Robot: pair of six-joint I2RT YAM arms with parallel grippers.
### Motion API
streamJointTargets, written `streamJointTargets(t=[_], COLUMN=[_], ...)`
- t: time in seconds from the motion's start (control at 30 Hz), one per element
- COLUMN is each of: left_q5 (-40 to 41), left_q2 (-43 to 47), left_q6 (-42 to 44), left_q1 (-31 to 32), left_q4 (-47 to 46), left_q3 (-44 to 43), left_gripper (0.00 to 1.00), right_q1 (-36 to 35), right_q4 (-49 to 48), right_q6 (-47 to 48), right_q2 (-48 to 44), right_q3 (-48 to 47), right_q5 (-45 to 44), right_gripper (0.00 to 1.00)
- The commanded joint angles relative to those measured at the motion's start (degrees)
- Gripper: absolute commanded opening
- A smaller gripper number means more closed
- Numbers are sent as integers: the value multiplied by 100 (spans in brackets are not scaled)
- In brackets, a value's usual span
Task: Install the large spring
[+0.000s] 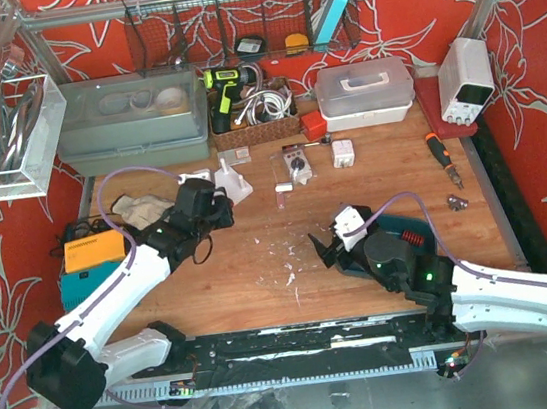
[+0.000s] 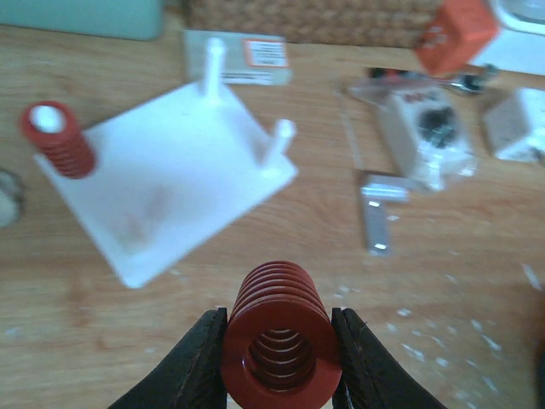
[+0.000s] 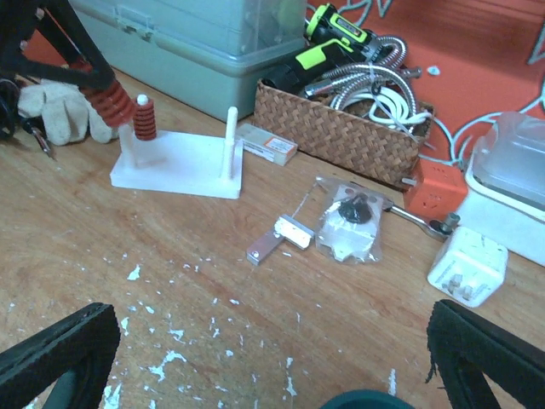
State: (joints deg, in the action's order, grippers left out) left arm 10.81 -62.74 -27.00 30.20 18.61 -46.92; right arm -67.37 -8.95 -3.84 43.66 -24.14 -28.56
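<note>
My left gripper [image 2: 279,362] is shut on the large red spring [image 2: 277,336], holding it by its sides with its bore facing the camera, above the wood a little short of the white base plate [image 2: 170,179]. One corner peg of the plate carries a smaller red spring [image 2: 58,141]; two bare pegs [image 2: 281,141] stand along the far side. The right wrist view shows the held spring [image 3: 106,102] hanging just left of the plate [image 3: 174,166]. Over bare wood at mid-table my right gripper [image 3: 272,358] is open, with nothing between its fingers.
A metal bracket [image 3: 277,239], a bagged part [image 3: 349,226], a white adapter [image 3: 467,268] and an orange block [image 3: 434,192] lie right of the plate. Behind stand a wicker basket [image 3: 341,128] and a grey toolbox [image 1: 132,122]. A glove [image 3: 55,111] lies at left.
</note>
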Motion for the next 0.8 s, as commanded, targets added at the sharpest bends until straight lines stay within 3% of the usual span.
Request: streamJointTargets(t=[0.0,0.27,0.77], left_q5=[543,761,763], left_q2=[-212,-688,-1272], left_q6=[230,235,197], left_q1=[-459,-1036,-1178], left_q4=[397,475,239], left_q3=[-278,-470,-726], left_gripper=[0,0,0], right_q1=[14,14,20], right_q4=[292,358,412], right_q6=[-136,-212,-184], right_q2=[-59,-186,-384], right_q3=[57,93,142], right_q5=[-362,-597,-678], right_gripper=[99,99,99])
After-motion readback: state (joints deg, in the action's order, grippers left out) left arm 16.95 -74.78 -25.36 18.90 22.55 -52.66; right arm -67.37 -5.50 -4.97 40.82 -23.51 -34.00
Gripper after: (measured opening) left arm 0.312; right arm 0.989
